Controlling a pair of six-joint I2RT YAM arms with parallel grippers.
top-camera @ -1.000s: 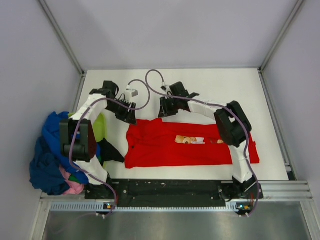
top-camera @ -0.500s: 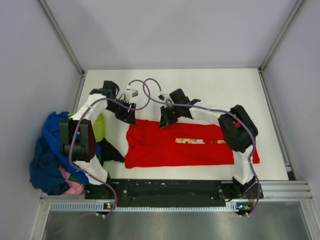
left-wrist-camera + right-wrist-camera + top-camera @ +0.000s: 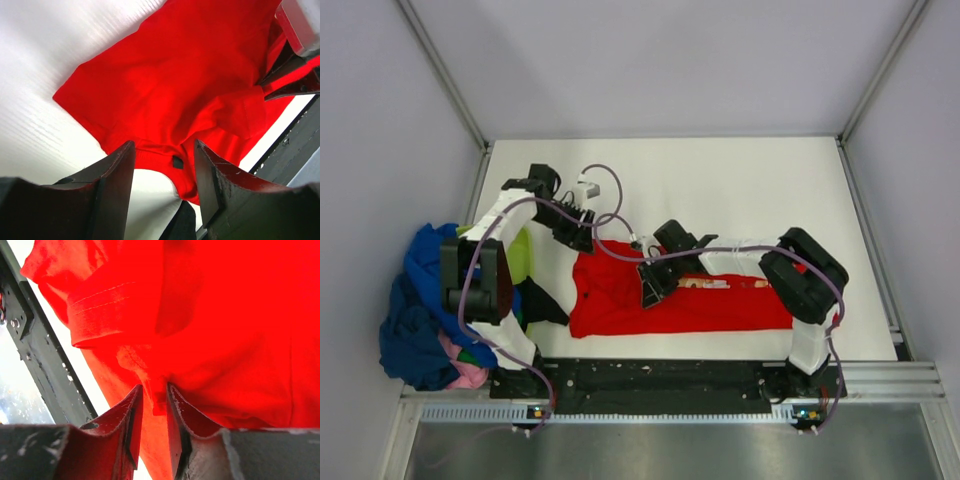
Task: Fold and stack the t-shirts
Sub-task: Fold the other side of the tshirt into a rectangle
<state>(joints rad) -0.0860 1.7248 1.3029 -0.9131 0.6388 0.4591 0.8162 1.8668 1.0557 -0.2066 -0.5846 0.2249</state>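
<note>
The red shirt (image 3: 620, 300) lies across the near half of the table (image 3: 750, 180), long side running left to right, with a thin strip of pale print (image 3: 720, 283) showing near its middle. The right gripper (image 3: 655, 285) is down on the shirt's left-middle part, and the cloth there is bunched. From the right wrist the red shirt (image 3: 240, 315) fills the view, and the right gripper (image 3: 154, 390) has its fingers (image 3: 131, 415) drawn almost together, with a small fold of the red cloth between them. A stitched sleeve hem (image 3: 100, 295) lies doubled over just beyond the fingers. The right forearm reaches leftward over the shirt's right half. The left gripper (image 3: 575, 232) sits at the shirt's far left corner. In the left wrist view the left gripper (image 3: 162, 150) has its fingers (image 3: 117, 175) spread wide with nothing between them, over the collar, where a small black tag (image 3: 177, 161) shows. The tips are clear of the cloth. Left of the left arm, at the table's left edge, a loose pile (image 3: 420, 300) of other shirts lies apart from the red one: royal blue on top, navy at the near side, with bits of lime green, pink and black showing. A black rail (image 3: 660, 378) runs along the near edge, just beside the shirt's near hem.
</note>
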